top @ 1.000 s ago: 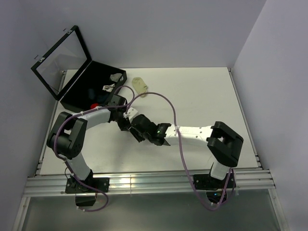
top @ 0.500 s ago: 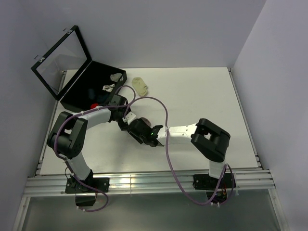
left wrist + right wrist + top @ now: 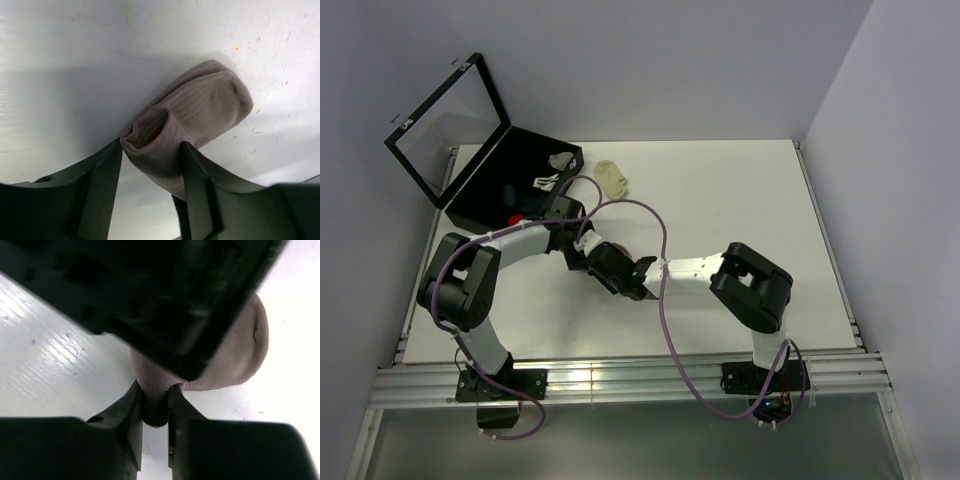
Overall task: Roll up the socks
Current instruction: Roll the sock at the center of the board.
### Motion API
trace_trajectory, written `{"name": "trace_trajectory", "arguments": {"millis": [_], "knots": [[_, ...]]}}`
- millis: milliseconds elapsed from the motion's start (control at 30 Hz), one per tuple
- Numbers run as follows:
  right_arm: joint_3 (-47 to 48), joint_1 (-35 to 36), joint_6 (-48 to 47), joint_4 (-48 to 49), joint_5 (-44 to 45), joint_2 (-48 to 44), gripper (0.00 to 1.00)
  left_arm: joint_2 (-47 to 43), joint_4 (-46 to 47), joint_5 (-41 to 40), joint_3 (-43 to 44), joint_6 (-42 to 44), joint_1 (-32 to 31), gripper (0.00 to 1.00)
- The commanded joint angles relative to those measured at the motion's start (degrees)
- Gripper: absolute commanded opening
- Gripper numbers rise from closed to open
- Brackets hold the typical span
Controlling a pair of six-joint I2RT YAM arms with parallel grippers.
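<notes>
A dusty-pink sock lies on the white table, its near end rolled into a tube with a reddish inside. My left gripper is opening around that rolled end, one finger on each side. My right gripper is shut on a fold of the same sock, right below the left gripper's black body. In the top view the two grippers, left and right, meet at mid-table and hide most of the sock. Something red and something dark blue show inside the black case; the pale-yellow sock lies just right of it.
An open black case stands at the back left with its lid raised, small white-grey items inside. A small pale-yellow sock lies just right of it. A purple cable loops over the right arm.
My right arm has drawn left and folded in, bringing its gripper up against the left gripper. The bit of pink sock seen earlier still shows. The left arm has barely moved.
</notes>
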Motion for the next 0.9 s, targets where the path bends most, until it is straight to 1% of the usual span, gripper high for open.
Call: {"name": "trace_trajectory", "arguments": {"millis": [0,100,133,167,233,267,300,333,400,433,467,533,633,733,867], "knots": [[-2.3,-2.5,4.3,0.8,-10.0,-1.4,0.11,-3.9,-0.2,-2.5,-1.1,0.0,0.4,0.57],[-4.0,-5.9,7.4,0.6,-18.4,-3.4,0.05,-8.2,0.3,-3.0,-2.0,-1.9,2.3,0.61],[-4.1,-6.9,8.3,0.4,-24.0,-3.7,0.04,-9.9,0.4,-3.1,-2.5,-2.2,2.8,0.61],[-4.5,-8.8,9.7,0.3,-27.2,-3.9,0.02,-10.9,0.5,-3.1,-3.0,-2.9,3.4,0.62],[-4.0,-10.7,10.5,-0.7,-32.0,-3.7,0.0,-13.5,0.8,-3.3,-4.4,-3.7,4.9,0.62],[-3.3,-12.0,11.2,-1.7,-36.7,-3.3,0.0,-14.3,0.8,-3.5,-5.1,-4.4,5.5,0.62],[-2.9,-12.6,11.7,-2.1,-38.8,-3.0,0.0,-15.0,0.9,-3.7,-5.7,-4.7,5.9,0.63],[-1.5,-13.1,12.5,-2.8,-43.4,-2.0,0.0,-16.3,0.9,-3.9,-7.1,-5.0,6.0,0.62],[-0.4,-15.1,13.6,-4.5,-47.8,-0.8,0.0,-17.5,1.6,-3.2,-8.9,-6.1,6.1,0.62],[0.3,-15.8,15.0,-4.8,-49.7,0.2,0.0,-18.7,3.2,-2.0,-11.2,-6.5,6.1,0.62],[1.0,-16.7,15.7,-4.8,-53.0,0.6,0.0,-19.4,4.1,-1.4,-12.3,-7.6,6.1,0.62],[2.6,-17.6,18.2,-5.5,-55.6,2.4,0.0,-20.7,6.5,0.5,-15.4,-8.6,6.1,0.62],[4.4,-19.4,21.7,-5.7,-60.7,5.0,0.0,-21.5,8.6,2.3,-17.7,-9.8,5.8,0.62],[6.1,-20.5,24.1,-6.0,-63.7,7.7,0.0,-21.1,9.6,2.7,-18.1,-10.5,4.6,0.62],[6.7,-21.1,26.3,-5.4,-65.0,9.4,0.0,-19.6,10.9,2.1,-18.3,-11.8,2.5,0.62]]}}
